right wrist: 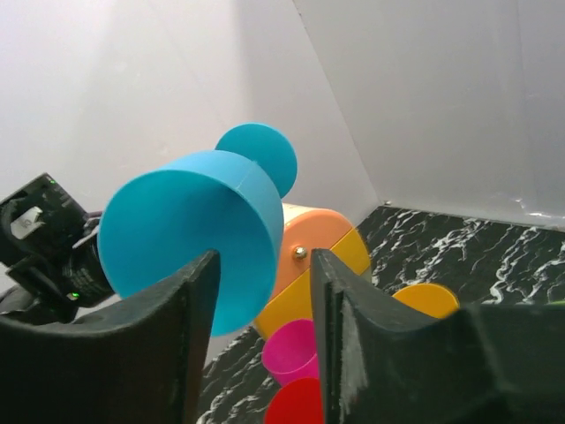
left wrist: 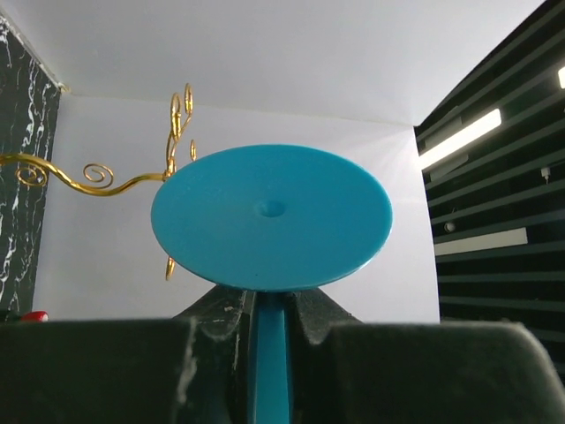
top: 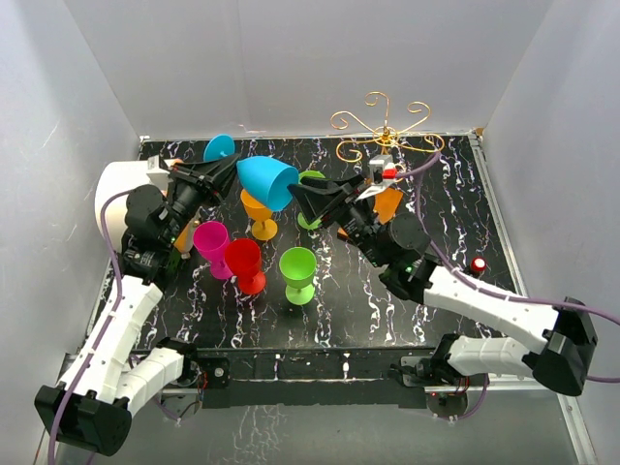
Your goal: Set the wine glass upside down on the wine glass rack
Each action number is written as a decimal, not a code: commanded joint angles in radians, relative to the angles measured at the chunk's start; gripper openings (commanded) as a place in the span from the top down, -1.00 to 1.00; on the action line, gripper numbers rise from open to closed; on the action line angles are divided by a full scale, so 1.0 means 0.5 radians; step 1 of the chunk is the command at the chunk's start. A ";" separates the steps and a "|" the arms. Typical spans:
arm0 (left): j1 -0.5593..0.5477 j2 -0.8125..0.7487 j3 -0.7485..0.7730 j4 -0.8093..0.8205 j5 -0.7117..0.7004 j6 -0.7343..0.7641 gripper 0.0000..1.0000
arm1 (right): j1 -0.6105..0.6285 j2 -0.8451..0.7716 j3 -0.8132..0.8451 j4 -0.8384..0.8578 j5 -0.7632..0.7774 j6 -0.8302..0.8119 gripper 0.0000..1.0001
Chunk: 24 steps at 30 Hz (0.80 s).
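Glass: blue wine glass (top: 268, 181) is in the air, upper centre-left of the top view. It lies on its side, bowl mouth to the right and foot to the upper left. Not on the rack yet.
Left claw: left gripper (top: 225, 172) is clamped on the stem just under the foot. In its wrist view the foot disc sits face-on above the fingers.
Right claw: right gripper (top: 295, 194) has its fingers apart at the bowl's rim and pinches nothing. Cannot tell if a finger touches the rim.
Rack: wine glass rack (top: 386, 131) stands upper right in the top view, well apart from the glass. No glass hangs on its gold scrolls. Its orange-brown base is partly under the right arm.
Step, judged: one-claw carry by the stem, with turning over and hanging to come.
Risk 1: the thin stem may twist in the single grip, as the bowl's weight hangs off to one side.
Risk 2: the foot could catch a scroll or miss the gap between wires, tipping the light rack.
Risk 3: the right arm lies between glass and rack, so the arms may collide.
Around: orange glass (top: 258, 211), magenta glass (top: 210, 242), red glass (top: 244, 262) and green glass (top: 298, 268) stand upright mid-frame on the black marbled table (top: 339, 300).
In the way: the orange glass is directly below the held bowl, so a low sweep knocks it.
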 commanded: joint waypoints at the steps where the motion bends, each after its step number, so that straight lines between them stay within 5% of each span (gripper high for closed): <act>1: -0.005 -0.022 0.148 0.127 0.027 0.181 1.00 | 0.016 -0.196 0.054 -0.297 0.022 0.144 -0.04; 5: -0.006 -0.034 0.214 0.149 0.022 0.409 1.00 | 0.013 -0.339 0.122 -0.800 0.038 0.154 -0.36; 10: -0.005 0.072 0.553 -0.239 0.202 0.996 1.00 | 0.016 -0.531 0.198 -1.358 -0.110 0.108 -0.43; 13: -0.006 0.093 0.574 -0.209 0.326 1.259 1.00 | 0.016 -0.628 0.264 -1.594 -0.086 0.069 -0.55; 17: -0.007 0.150 0.691 -0.273 0.613 1.749 1.00 | 0.016 -0.648 0.393 -1.748 -0.165 -0.006 -0.85; 24: -0.038 0.308 0.808 -0.296 1.196 2.134 1.00 | 0.014 -0.566 0.494 -1.685 -0.150 0.028 -0.93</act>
